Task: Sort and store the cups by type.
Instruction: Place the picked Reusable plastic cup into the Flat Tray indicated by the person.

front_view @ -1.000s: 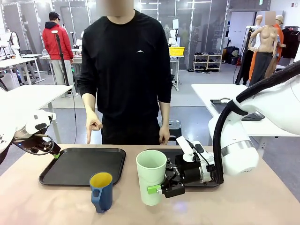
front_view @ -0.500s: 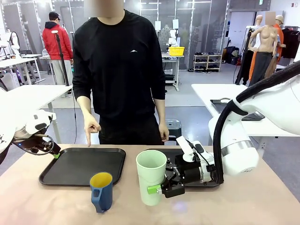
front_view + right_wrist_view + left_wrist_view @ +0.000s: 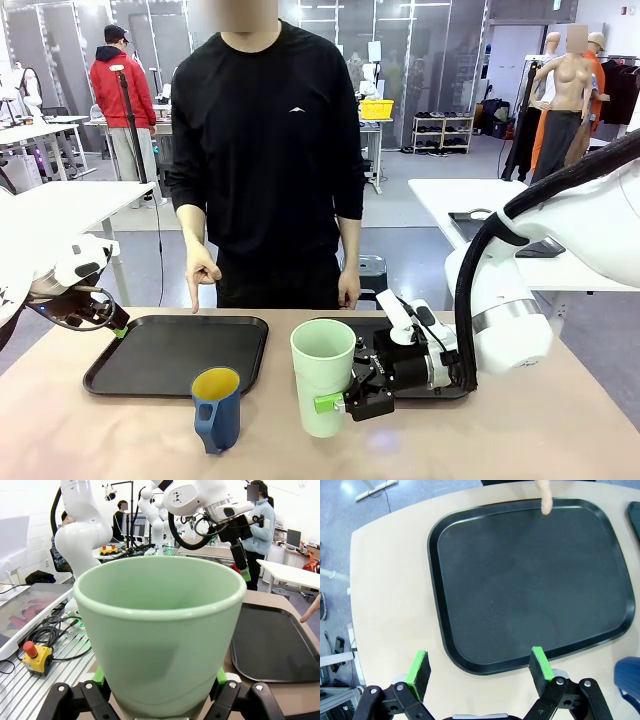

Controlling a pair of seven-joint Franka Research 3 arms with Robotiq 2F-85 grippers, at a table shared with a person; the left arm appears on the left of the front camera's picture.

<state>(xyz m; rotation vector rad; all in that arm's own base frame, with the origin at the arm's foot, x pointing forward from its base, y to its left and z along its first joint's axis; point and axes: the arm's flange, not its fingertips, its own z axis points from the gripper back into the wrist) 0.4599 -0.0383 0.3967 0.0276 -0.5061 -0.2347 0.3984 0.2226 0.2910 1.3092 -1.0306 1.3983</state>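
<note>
The pale mint-green tumbler [image 3: 322, 385] is held upright above the table. My right gripper [image 3: 335, 400] is shut on the tumbler low on its side; in the right wrist view the green pads [image 3: 220, 677] press against the tumbler [image 3: 160, 630] from both sides. The dark blue mug [image 3: 216, 408] with a yellow inside stands free to the tumbler's left, and its edge [image 3: 627, 672] shows in the left wrist view. My left gripper [image 3: 118, 330] hovers open over the left tray's near-left edge, its fingers [image 3: 541, 664] holding nothing.
A black tray [image 3: 170, 355] lies at the left with nothing on it, also seen below the left gripper [image 3: 530, 580]. A second black tray [image 3: 375, 330] lies under my right arm. The person's hand [image 3: 200, 275] points a finger [image 3: 546, 500] down at the left tray's far edge.
The person has shifted slightly while the pointing hand stays over the left tray's far edge. Both arms and both cups have stayed where they were.
</note>
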